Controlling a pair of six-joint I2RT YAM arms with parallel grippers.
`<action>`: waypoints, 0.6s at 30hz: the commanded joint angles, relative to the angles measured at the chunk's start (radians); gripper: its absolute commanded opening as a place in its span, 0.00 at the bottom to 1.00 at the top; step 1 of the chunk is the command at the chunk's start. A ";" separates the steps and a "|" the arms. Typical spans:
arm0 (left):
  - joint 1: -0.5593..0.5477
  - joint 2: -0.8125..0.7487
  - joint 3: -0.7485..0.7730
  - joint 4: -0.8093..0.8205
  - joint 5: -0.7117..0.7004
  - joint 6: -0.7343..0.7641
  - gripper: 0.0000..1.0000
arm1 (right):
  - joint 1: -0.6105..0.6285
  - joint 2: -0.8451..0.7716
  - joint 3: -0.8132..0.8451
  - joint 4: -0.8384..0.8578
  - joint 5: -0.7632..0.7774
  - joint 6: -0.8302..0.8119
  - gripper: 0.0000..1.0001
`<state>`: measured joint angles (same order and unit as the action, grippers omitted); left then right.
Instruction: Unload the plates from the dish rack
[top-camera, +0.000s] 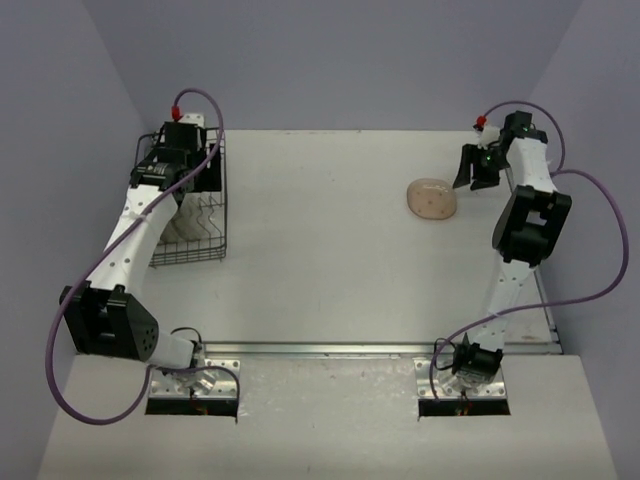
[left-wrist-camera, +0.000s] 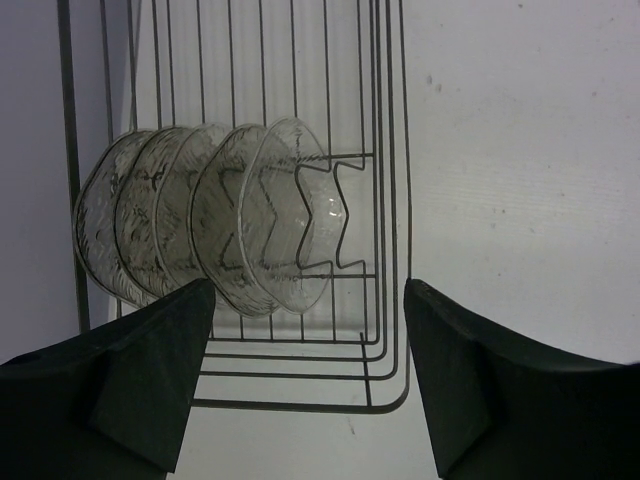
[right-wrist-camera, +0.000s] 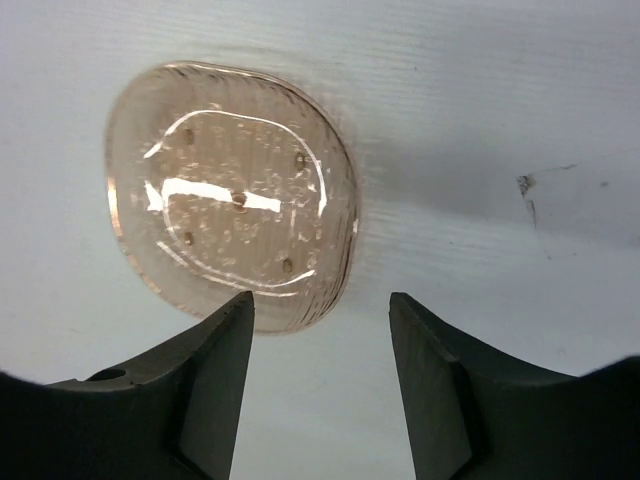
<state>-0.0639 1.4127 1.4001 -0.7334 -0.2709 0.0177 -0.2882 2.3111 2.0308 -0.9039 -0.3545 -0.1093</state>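
Note:
The black wire dish rack (top-camera: 200, 225) stands at the table's left edge. In the left wrist view several see-through plates (left-wrist-camera: 270, 225) stand on edge in a row in the rack (left-wrist-camera: 385, 330). My left gripper (left-wrist-camera: 308, 300) hangs open and empty above the rack, its jaws wide apart near the rack's end. One pale beige-pink plate (top-camera: 432, 197) lies flat on the table at the right; it also shows in the right wrist view (right-wrist-camera: 232, 190). My right gripper (right-wrist-camera: 320, 300) is open and empty just beside that plate, not touching it.
The table's right edge (top-camera: 548, 300) runs close to my right arm. Grey walls close in the back and both sides. The left arm (top-camera: 140, 225) reaches over the rack's near side.

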 joint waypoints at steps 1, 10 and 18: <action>0.007 0.061 0.052 0.011 -0.072 -0.040 0.64 | 0.017 -0.229 -0.044 0.011 -0.104 0.040 0.59; 0.012 0.268 0.135 -0.022 -0.191 -0.097 0.46 | 0.100 -0.637 -0.641 0.255 -0.219 0.165 0.60; 0.020 0.364 0.163 -0.022 -0.312 -0.121 0.44 | 0.192 -0.856 -0.931 0.352 -0.174 0.141 0.61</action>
<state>-0.0628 1.7666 1.5159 -0.7680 -0.4944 -0.0684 -0.1080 1.5476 1.1476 -0.6460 -0.5341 0.0344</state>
